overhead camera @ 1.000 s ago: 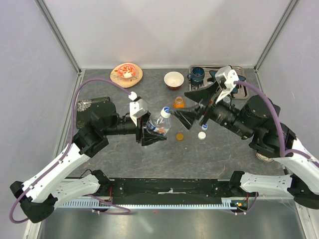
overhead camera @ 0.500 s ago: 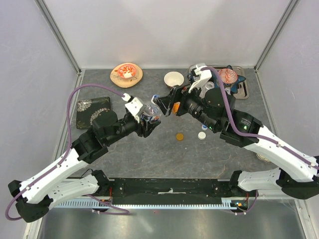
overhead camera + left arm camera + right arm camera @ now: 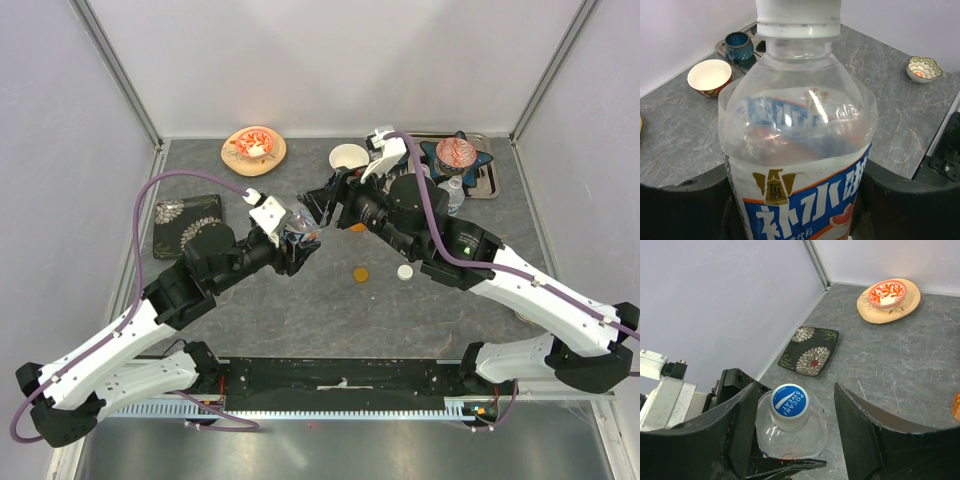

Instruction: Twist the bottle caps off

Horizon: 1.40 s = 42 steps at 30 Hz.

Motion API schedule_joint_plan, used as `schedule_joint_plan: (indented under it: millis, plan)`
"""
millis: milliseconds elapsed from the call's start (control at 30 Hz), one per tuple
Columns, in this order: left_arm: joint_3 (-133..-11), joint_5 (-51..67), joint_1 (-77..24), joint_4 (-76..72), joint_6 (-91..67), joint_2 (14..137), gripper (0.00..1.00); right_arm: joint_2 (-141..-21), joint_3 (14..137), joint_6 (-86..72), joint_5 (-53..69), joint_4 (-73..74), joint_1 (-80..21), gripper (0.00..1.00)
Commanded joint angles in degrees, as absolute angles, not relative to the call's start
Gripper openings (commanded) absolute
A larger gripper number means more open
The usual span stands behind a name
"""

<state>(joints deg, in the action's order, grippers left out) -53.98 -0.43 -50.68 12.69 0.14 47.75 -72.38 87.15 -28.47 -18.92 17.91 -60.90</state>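
Observation:
My left gripper (image 3: 297,240) is shut on a clear bottle with a blue label (image 3: 800,150), holding it by the body with its dark fingers (image 3: 680,205) on both sides. In the right wrist view the bottle's blue-topped cap (image 3: 789,400) sits between the fingers of my right gripper (image 3: 796,412). That gripper is open: its left finger is close to the bottle's shoulder and there is a gap on the right. An orange bottle (image 3: 357,227) peeks out under the right arm. Another clear bottle (image 3: 455,196) stands by the tray.
A loose orange cap (image 3: 360,273) and a white cap (image 3: 405,271) lie mid-table. At the back are a white bowl (image 3: 348,158), a plate with an orange bowl (image 3: 254,146) and a tray (image 3: 486,178) with dishes. A dark floral plate (image 3: 187,214) lies at the left.
The right arm has swung left from the middle of the table to the held bottle, and its jaws now straddle the cap, narrower than before. The left arm shifted the bottle up and back.

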Motion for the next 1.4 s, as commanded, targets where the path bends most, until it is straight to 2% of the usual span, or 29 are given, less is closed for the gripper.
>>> schedule_joint_plan:
  millis: [0, 133, 600, 700, 833, 967, 1100, 1367]
  plan:
    - [-53.6, -1.3, -51.2, 9.4, 2.8, 46.6, 0.45, -72.9, 86.8, -28.8, -18.4, 15.6, -61.0, 0.66]
    - [-53.5, -1.3, -51.1, 9.4, 3.0, 46.5, 0.45, -73.2, 86.7, -28.9, -18.2, 15.6, -61.0, 0.58]
    - [-53.4, -1.4, -51.1, 9.5, 2.8, 46.4, 0.46, -73.2, 85.4, -29.2, -17.4, 15.6, -61.0, 0.49]
    - [-53.4, -1.5, -51.2, 9.4, 2.7, 46.4, 0.45, -73.2, 85.0, -29.4, -16.5, 15.6, -61.1, 0.39]
    - [-53.6, -1.4, -51.2, 9.4, 2.6, 46.3, 0.45, -73.2, 84.3, -29.7, -14.8, 15.6, -61.0, 0.00]
    - [-53.9, -0.3, -51.2, 9.3, 2.7, 45.4, 0.45, -72.8, 84.5, -28.2, -11.7, 16.7, -61.0, 0.00]
    - [-54.8, 8.1, -51.1, 9.2, 2.3, 43.7, 0.46, -72.1, 85.9, -22.5, -2.0, 18.6, -60.6, 0.00]
    - [-62.3, 45.6, -50.1, 14.1, -2.4, 46.7, 0.47, -67.3, 86.4, -9.2, 22.3, 25.1, -59.3, 0.00]
